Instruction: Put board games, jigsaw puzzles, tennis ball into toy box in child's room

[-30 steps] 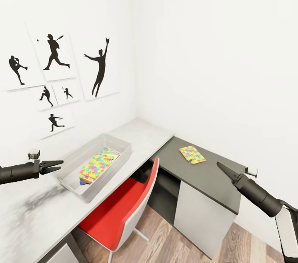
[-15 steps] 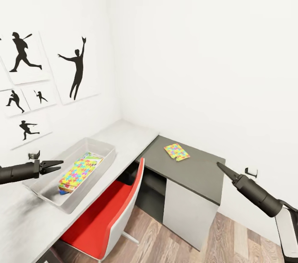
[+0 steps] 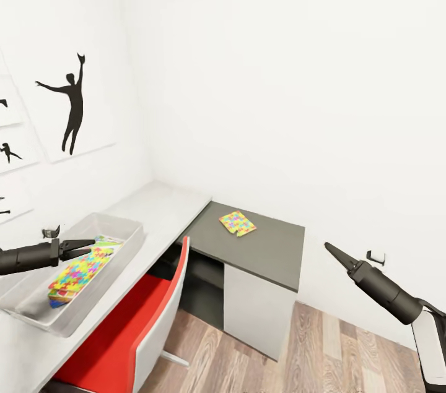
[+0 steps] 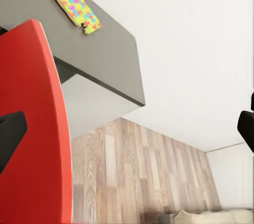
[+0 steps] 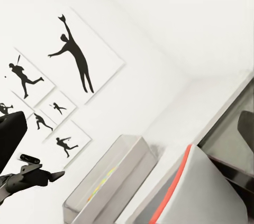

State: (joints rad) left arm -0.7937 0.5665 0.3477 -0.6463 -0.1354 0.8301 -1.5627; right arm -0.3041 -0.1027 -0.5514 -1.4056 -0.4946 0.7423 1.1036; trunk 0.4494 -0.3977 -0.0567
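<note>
- Your head view takes in a white-walled corner, with the L-shaped bench (image 3: 162, 207) running from the lower left toward the centre, its pale top meeting a darker grey section.
- A wood-plank floor (image 3: 322, 349) fills the lower right of that frame.
- The red chair (image 3: 133, 325) sits at the lower left, tucked against the bench edge.
- Black silhouette pictures (image 3: 69, 105) hang on the wall at the upper left.
- The toy box (image 3: 121, 232) rests on the pale top at the left edge; inside it you can see a multicoloured jigsaw puzzle (image 3: 79, 270) lying over something blue.
- Your right gripper (image 3: 328, 247) juts in from the lower right, well apart from the bench, its fingers wide open.
- Your left gripper (image 3: 91, 242) hangs over the toy box at the left edge, fingers wide open and holding nothing.
- The second jigsaw puzzle (image 3: 237, 223) lies flat on the dark grey section near the centre, apart from the toy box.
</note>
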